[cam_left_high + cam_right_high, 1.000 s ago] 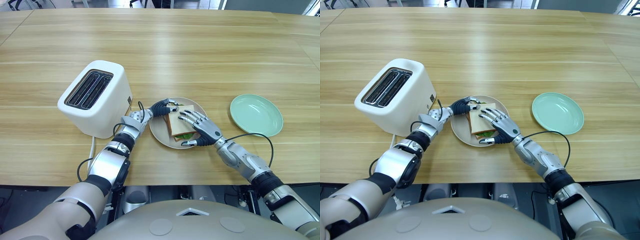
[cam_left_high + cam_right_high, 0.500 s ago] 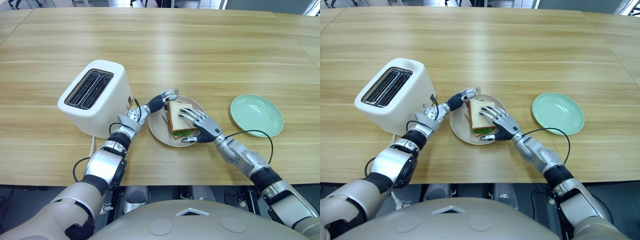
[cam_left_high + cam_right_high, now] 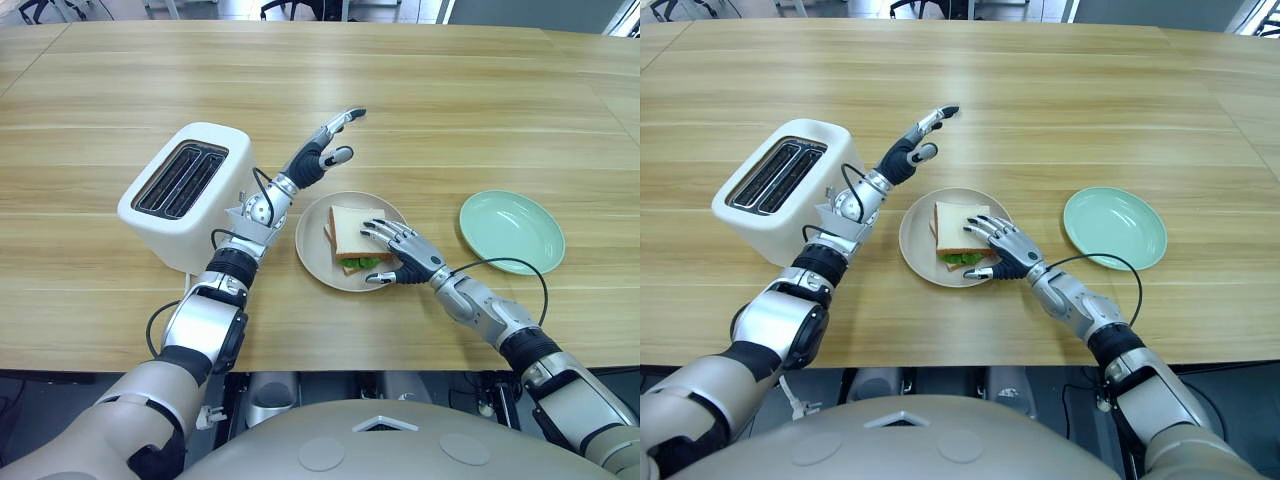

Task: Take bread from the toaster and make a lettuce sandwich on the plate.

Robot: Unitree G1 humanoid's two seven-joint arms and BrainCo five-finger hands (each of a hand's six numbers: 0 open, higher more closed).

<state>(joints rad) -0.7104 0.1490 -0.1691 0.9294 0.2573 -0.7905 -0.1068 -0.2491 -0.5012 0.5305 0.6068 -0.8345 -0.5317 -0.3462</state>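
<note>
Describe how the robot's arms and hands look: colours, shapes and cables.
Both arms are silver-grey metal with black ribbed bands and beige upper shells. The left robot hand and right robot hand have black and silver fingers. A black cable loops beside each forearm.

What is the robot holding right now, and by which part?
Left hand, raised and open: nothing. Right hand lies on the near right corner of the white-bread lettuce sandwich on the round beige plate; a real grip cannot be told.
</note>
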